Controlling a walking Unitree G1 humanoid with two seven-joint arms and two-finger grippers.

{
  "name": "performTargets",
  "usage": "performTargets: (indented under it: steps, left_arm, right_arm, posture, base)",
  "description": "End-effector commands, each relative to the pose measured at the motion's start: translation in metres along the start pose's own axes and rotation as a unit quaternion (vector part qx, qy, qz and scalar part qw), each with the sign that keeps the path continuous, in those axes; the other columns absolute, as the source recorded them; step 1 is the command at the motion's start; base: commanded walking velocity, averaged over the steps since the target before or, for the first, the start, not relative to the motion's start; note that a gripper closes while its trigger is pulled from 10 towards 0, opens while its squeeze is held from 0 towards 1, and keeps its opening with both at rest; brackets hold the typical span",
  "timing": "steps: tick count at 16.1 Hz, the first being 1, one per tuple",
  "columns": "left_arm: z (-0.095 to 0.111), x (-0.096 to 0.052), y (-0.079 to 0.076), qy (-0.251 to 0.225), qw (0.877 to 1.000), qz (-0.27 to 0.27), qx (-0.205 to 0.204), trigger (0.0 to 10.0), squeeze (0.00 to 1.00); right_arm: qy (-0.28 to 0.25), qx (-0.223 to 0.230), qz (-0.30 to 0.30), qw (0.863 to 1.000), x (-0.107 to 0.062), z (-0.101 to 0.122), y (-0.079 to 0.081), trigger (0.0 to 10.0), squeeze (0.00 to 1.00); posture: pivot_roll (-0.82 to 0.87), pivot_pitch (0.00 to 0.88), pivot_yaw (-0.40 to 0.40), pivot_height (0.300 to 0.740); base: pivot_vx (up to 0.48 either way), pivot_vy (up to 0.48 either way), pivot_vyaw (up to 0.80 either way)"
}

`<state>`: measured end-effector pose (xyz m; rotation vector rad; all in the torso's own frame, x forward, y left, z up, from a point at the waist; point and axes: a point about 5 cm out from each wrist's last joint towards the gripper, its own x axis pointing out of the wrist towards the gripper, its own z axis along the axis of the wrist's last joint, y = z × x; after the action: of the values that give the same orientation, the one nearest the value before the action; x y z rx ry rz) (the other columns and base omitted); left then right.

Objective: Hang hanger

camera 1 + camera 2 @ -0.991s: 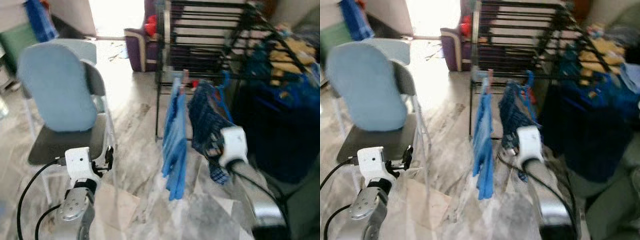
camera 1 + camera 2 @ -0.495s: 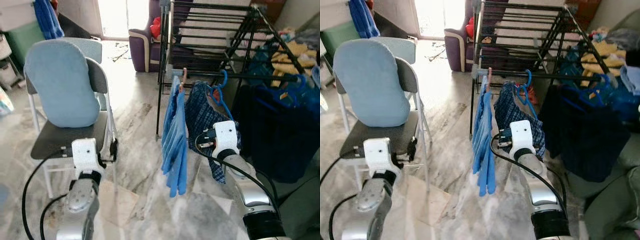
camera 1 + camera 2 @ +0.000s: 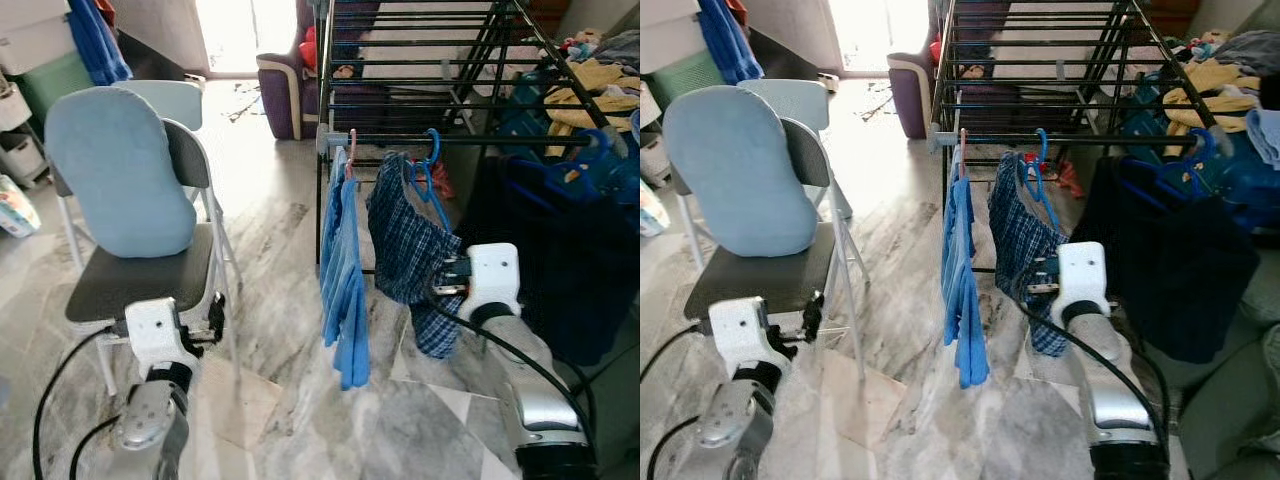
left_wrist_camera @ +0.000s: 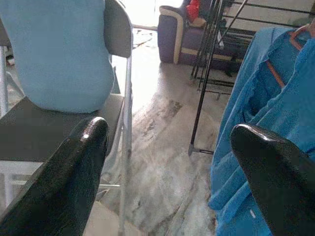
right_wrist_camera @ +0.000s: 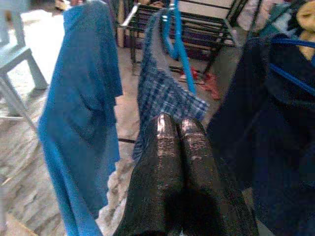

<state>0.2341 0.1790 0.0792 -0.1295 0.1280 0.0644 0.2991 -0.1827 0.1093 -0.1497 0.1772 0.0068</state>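
The right tool (image 5: 180, 129) has its two black fingers pressed together with nothing between them, pointing at the plaid garment (image 3: 408, 240) just ahead. That garment hangs from a blue hanger (image 3: 433, 172) hooked on the black drying rack (image 3: 420, 80), above the tool. A blue shirt (image 3: 343, 270) hangs beside it. The left tool (image 4: 167, 147) is spread wide beside the grey chair (image 3: 140, 275).

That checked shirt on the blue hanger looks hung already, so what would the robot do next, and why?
Probably draw the right pincer back from the checked shirt. Its fingers are shut with nothing held, and the blue hanger already hooks over the rack's rail.
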Motion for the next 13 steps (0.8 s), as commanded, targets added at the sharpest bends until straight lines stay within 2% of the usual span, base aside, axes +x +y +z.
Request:
performTargets:
  steps: [1, 6, 8, 9, 13]
  left_arm:
    - [0.002, -0.003, 0.001, -0.001, 1.0, -0.005, -0.004, 10.0, 0.0]
    - [0.005, 0.004, -0.006, -0.003, 1.0, -0.022, 0.001, 10.0, 0.0]
    - [0.004, 0.004, -0.012, 0.004, 0.999, -0.046, 0.006, 10.0, 0.0]
    - [0.002, 0.004, -0.014, 0.012, 0.998, -0.062, 0.006, 10.0, 0.0]
    - [0.003, 0.007, -0.016, 0.016, 0.997, -0.069, 0.009, 10.0, 0.0]
  right_arm:
    - [-0.008, 0.002, 0.001, 1.0, 0.002, 0.005, 0.001, 10.0, 0.0]
    - [-0.005, -0.015, -0.008, 1.0, 0.004, 0.01, -0.007, 10.0, 0.0]
    - [0.014, 0.0, -0.029, 0.999, 0.004, 0.004, -0.015, 10.0, 0.0]
    - [0.005, 0.004, -0.03, 1.0, 0.001, 0.004, -0.016, 10.0, 0.0]
    - [0.017, 0.008, -0.022, 1.0, 0.0, 0.001, -0.008, 10.0, 0.0]
  posture:
    - [-0.07, 0.0, 0.031, 0.74]
    - [-0.09, 0.0, 0.015, 0.74]
    - [-0.09, 0.009, 0.03, 0.74]
    - [-0.09, 0.01, 0.033, 0.74]
    - [-0.09, 0.005, 0.033, 0.74]
  base:
    - [0.0, 0.33, 0.0]
    - [0.056, 0.406, 0.0]
    - [0.42, 0.0, 0.0]
    - [0.42, 0.0, 0.0]
    - [0.42, 0.0, 0.0]
